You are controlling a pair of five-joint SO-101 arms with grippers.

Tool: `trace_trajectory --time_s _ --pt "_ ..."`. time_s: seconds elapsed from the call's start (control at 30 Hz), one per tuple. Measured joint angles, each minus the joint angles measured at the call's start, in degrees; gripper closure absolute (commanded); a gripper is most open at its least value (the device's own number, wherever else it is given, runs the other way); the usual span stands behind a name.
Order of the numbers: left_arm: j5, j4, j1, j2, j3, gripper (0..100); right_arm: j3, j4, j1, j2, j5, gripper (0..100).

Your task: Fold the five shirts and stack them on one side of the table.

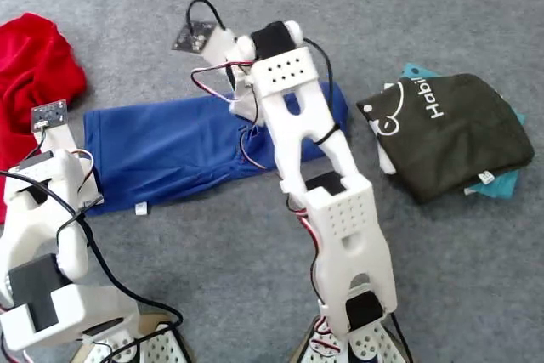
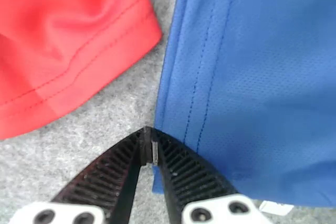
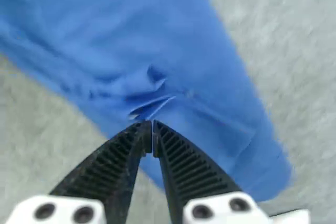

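A grey, felt-like cloth covers the whole bench (image 1: 212, 252). Past its far edge runs a thin strip of room with brown and dark shapes, cut off too short to tell what they are. The high view lays out the garments. A crumpled red shirt (image 1: 30, 74) sits at the far corner on the left arm's side, and a royal-blue mesh shirt (image 1: 170, 146) is spread flat across the middle. On the right arm's side, a folded dark olive shirt with white print (image 1: 450, 133) lies on top of a teal shirt (image 1: 501, 184), whose edges peep out beneath it. The white left arm (image 1: 38, 235) stands at the end of the blue shirt nearest the red one, and the white right arm (image 1: 340, 210) stretches over its other end. The left wrist view adds the close detail. The left tool (image 2: 152, 150) is closed on the edge of the blue shirt's stitched hem, with blue cloth between its ribbed black jaws. A bare grey gap separates that hem from the red shirt's hem, and a small white tag (image 2: 275, 208) sits at the blue hem. In the right wrist view the right tool (image 3: 152, 129) is closed above a small puckered fold of the blue cloth, with grey surface on either side of the shirt.
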Motion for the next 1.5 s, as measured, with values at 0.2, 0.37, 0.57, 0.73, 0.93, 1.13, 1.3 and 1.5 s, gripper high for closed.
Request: trace_trajectory --time_s 0.2,0.37,0.57,0.73,0.93,1.13,1.3,1.5 --pt "0.0 0.0 0.0 0.0 0.0 97 23.2 -1.7 -0.1 -8.9 -0.2 98.3" --pt "0.0 0.0 0.0 0.0 0.0 97 32.3 -9.5 -0.1 -11.4 -0.2 98.3" --pt "0.0 0.0 0.0 0.0 0.0 97 34.2 -24.9 -0.1 -6.9 -0.4 98.2" --pt "0.0 0.0 0.1 0.0 0.0 97 32.9 -27.3 -0.5 -3.0 -0.4 98.2" --pt "0.0 0.0 0.2 0.0 0.0 97 30.6 -25.9 -1.0 -1.6 2.0 98.3" --pt "0.0 0.0 0.2 0.0 0.0 97 25.2 -21.0 0.2 -4.3 3.2 98.1" --pt "-0.8 0.0 0.2 0.0 0.0 97 22.8 -22.1 0.4 -4.9 3.3 98.1" --pt "-1.1 0.0 0.2 0.0 0.0 97 21.4 -27.5 0.4 3.7 -0.6 98.2"
